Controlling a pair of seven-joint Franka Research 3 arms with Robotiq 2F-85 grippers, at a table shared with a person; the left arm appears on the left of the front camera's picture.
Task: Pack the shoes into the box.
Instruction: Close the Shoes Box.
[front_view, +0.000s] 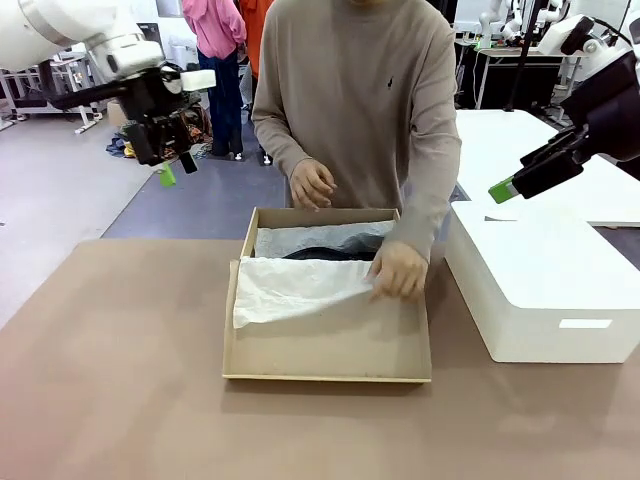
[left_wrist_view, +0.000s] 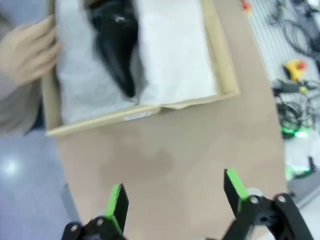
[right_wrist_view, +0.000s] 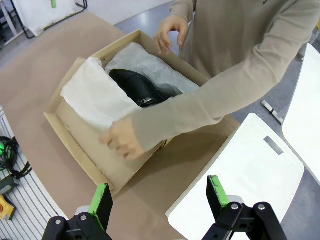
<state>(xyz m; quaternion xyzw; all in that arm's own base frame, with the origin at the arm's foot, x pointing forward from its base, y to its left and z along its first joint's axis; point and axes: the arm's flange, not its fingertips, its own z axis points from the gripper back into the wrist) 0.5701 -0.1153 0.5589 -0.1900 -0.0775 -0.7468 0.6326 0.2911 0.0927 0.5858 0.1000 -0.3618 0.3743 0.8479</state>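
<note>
The tan cardboard box (front_view: 330, 378) lies open in the middle of the table, lined with white tissue paper (front_view: 290, 290). A glossy black shoe (front_view: 330, 254) rests in its far half, partly wrapped. One of the person's hands (front_view: 400, 272) pulls a tissue sheet over it, and the other hand (front_view: 312, 185) hovers at the far rim. My left gripper (front_view: 165, 165) hangs open, high at the far left, off the table. My right gripper (front_view: 505, 190) is open in the air at the right. The left wrist view shows the shoe (left_wrist_view: 117, 45), box (left_wrist_view: 150, 112) and open gripper (left_wrist_view: 175, 186). The right wrist view shows the shoe (right_wrist_view: 140, 90), box (right_wrist_view: 75, 145) and open gripper (right_wrist_view: 158, 187).
A larger white box (front_view: 545, 290) stands right of the cardboard box, below my right gripper, and appears as the white box (right_wrist_view: 245, 185) in the right wrist view. The person stands at the far edge with their arms over the box. Brown tabletop (front_view: 120, 380) lies bare at the left and front.
</note>
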